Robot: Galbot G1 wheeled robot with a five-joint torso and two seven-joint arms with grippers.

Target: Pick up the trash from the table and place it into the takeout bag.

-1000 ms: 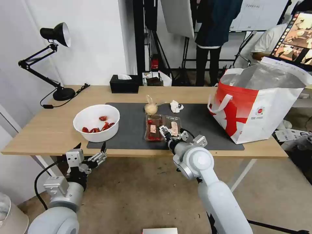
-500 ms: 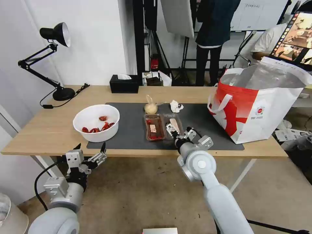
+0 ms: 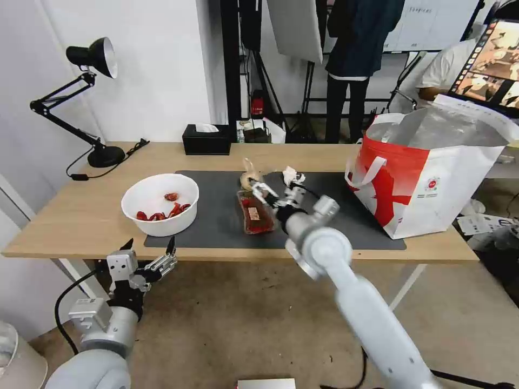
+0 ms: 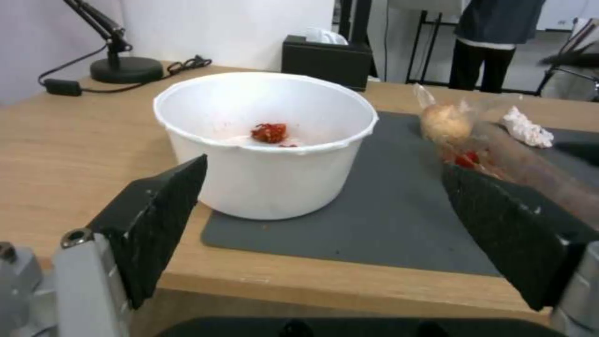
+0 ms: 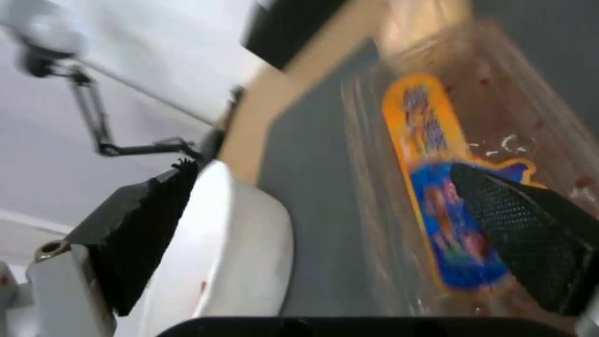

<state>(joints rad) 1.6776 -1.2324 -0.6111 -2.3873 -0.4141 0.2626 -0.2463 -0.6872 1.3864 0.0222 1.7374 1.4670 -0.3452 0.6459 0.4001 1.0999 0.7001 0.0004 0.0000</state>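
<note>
The takeout bag (image 3: 427, 178) stood right of the right gripper (image 3: 277, 195), apparently unfilled. Bowl (image 3: 160, 204), tray (image 3: 255, 212), knotted bag (image 3: 250, 177) and tissue (image 3: 292, 175) remained around its parted, empty fingers. The left gripper (image 3: 148, 254) waited, spread.

The light-wood desk (image 3: 81, 216) carries a dark grey mat (image 3: 216, 216), a black lamp (image 3: 102, 156), a black tissue box (image 3: 206, 141) and the big red-and-white bag (image 3: 432, 189).
</note>
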